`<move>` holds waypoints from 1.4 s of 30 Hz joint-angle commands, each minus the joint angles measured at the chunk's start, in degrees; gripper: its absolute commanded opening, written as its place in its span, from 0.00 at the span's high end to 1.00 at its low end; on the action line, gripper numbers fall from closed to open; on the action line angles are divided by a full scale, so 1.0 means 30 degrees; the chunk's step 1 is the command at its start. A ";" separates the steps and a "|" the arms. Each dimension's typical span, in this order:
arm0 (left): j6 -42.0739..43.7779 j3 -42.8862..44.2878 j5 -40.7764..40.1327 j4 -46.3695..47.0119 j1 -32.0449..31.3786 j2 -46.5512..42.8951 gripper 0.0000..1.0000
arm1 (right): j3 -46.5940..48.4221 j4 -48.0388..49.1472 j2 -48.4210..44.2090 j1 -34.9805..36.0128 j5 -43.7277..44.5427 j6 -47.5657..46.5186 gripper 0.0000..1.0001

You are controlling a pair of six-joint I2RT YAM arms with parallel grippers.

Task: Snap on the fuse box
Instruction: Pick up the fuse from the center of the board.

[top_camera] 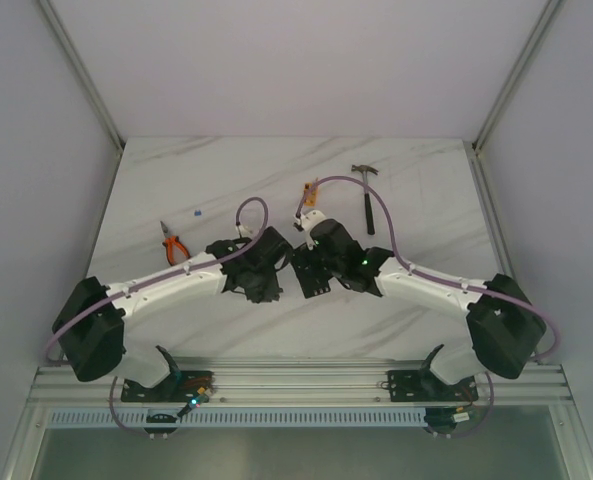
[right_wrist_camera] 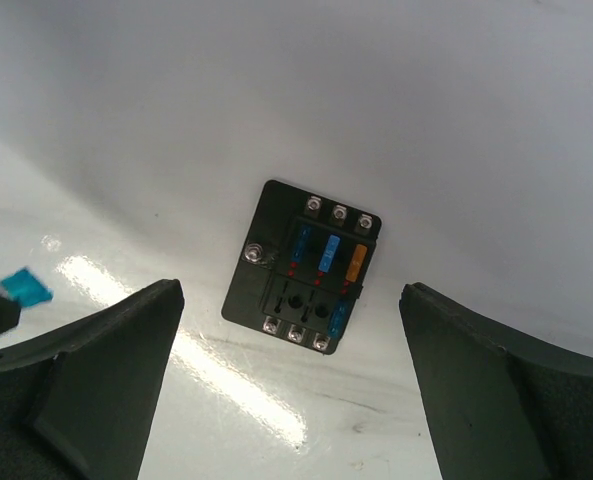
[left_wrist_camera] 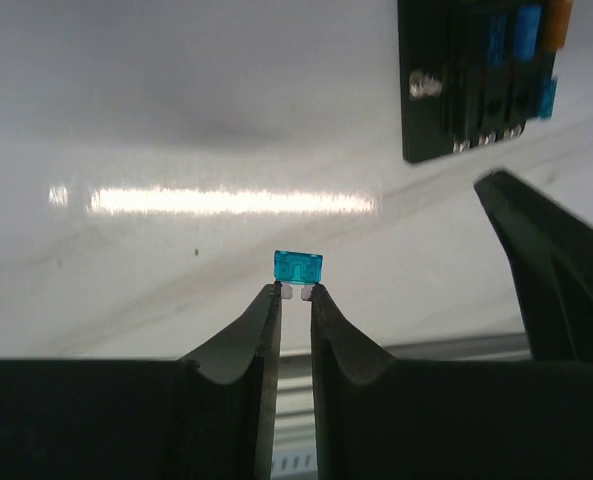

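Note:
The fuse box (right_wrist_camera: 301, 270) is a small black square box lying flat on the white table. It holds two blue fuses and an orange one in its far row, and a teal one in the near row beside two empty slots. My right gripper (right_wrist_camera: 291, 292) hovers above it, open wide, with nothing between its fingers (right_wrist_camera: 106, 370). My left gripper (left_wrist_camera: 296, 290) is shut on the metal prongs of a teal blade fuse (left_wrist_camera: 298, 266), held above the table to the left of the fuse box (left_wrist_camera: 471, 80). That fuse (right_wrist_camera: 26, 288) also shows at the left edge of the right wrist view.
Orange-handled pliers (top_camera: 174, 245) lie left of the arms, with a tiny blue piece (top_camera: 195, 212) beyond them. A hammer (top_camera: 367, 195) and a small orange block (top_camera: 307, 187) lie farther back. A right gripper finger (left_wrist_camera: 556, 280) stands close to the right of the held fuse.

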 commanded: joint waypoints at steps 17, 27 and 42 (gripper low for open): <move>0.4486 -0.5091 0.7923 1.3816 0.6193 0.0542 1.00 | -0.3790 0.5773 -0.2243 -0.3919 -0.6150 0.4361 0.05; 0.8195 -0.7506 0.6768 1.8227 0.6732 -0.1978 1.00 | -0.2165 0.4668 -0.1468 -0.4542 -0.7325 0.7351 0.08; 1.1701 -1.1127 0.6189 2.5742 0.5932 -0.5609 0.97 | 0.1131 0.3391 0.0422 -0.6079 -1.3396 1.1773 0.18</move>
